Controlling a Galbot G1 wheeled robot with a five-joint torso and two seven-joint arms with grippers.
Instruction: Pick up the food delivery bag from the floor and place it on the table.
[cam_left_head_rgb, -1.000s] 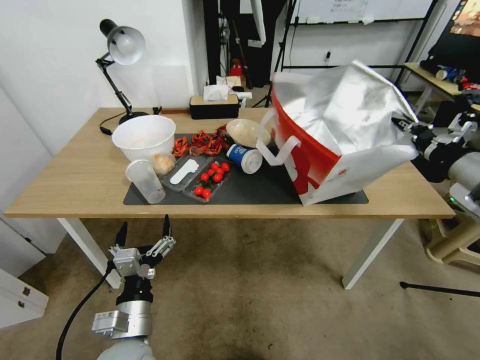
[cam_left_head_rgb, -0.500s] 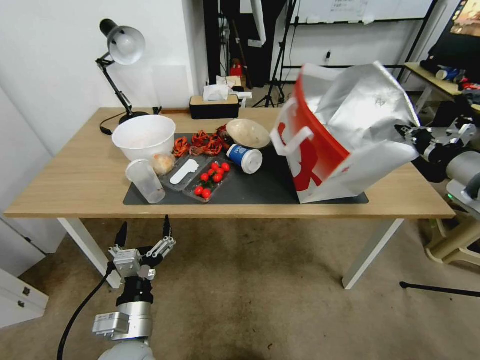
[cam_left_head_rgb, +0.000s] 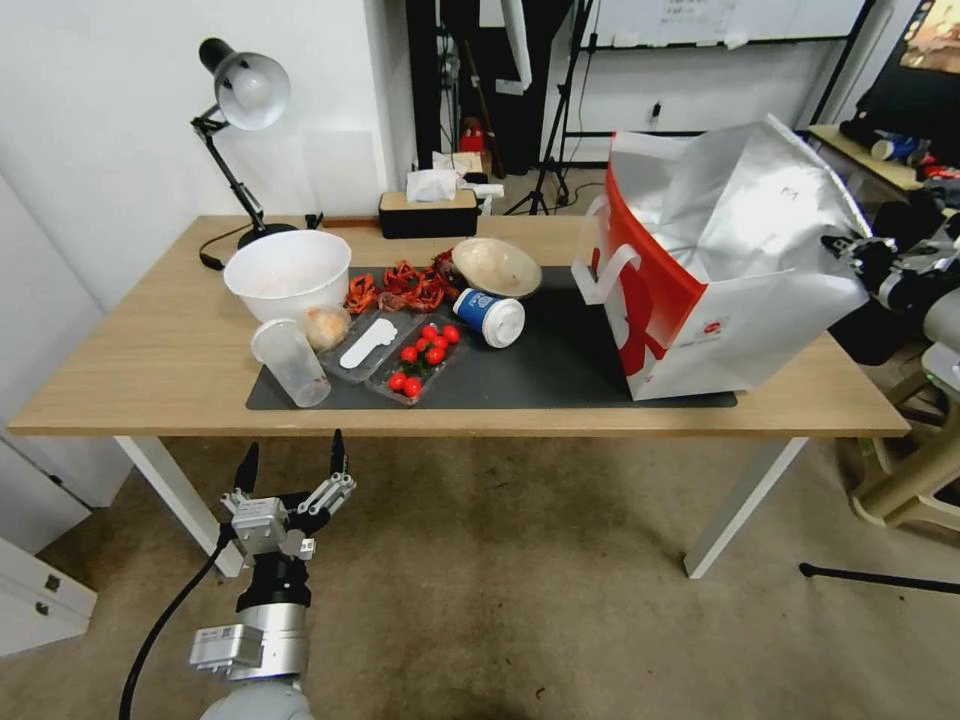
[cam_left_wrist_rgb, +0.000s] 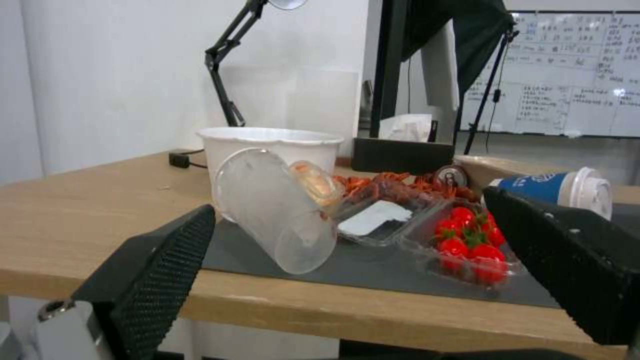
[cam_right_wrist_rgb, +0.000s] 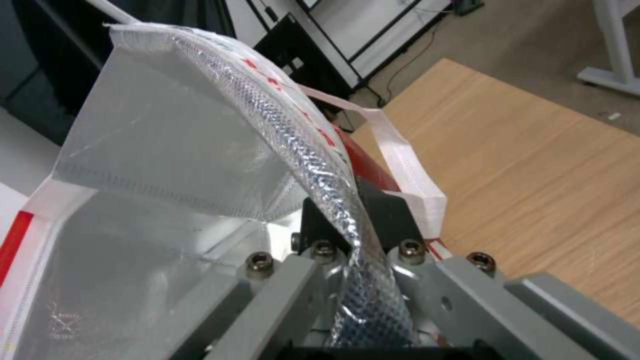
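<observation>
The food delivery bag (cam_left_head_rgb: 740, 310) stands nearly upright at the right end of the table (cam_left_head_rgb: 150, 360), its base on the dark grey mat (cam_left_head_rgb: 540, 370). Its red side and a white handle face left, and the silver foil lining gapes open at the top. My right gripper (cam_left_head_rgb: 850, 250) is at the bag's right upper rim, shut on the foil-lined edge of the bag (cam_right_wrist_rgb: 167, 165); the right wrist view has the right gripper (cam_right_wrist_rgb: 353, 210) pinching that edge. At about tabletop height, in front of the table, my left gripper (cam_left_head_rgb: 290, 470) is open and holds nothing.
Left of the bag, the mat holds a white bowl (cam_left_head_rgb: 287, 272), a tipped clear cup (cam_left_head_rgb: 290, 362), a tray of cherry tomatoes (cam_left_head_rgb: 420, 362), a lying blue cup (cam_left_head_rgb: 490, 316) and a beige bowl (cam_left_head_rgb: 497, 266). A desk lamp (cam_left_head_rgb: 240, 100) and tissue box (cam_left_head_rgb: 428, 212) stand behind.
The bag has swung from a strong lean to nearly upright and shifted right along the mat. My right gripper moved right with it. The left arm barely moved.
</observation>
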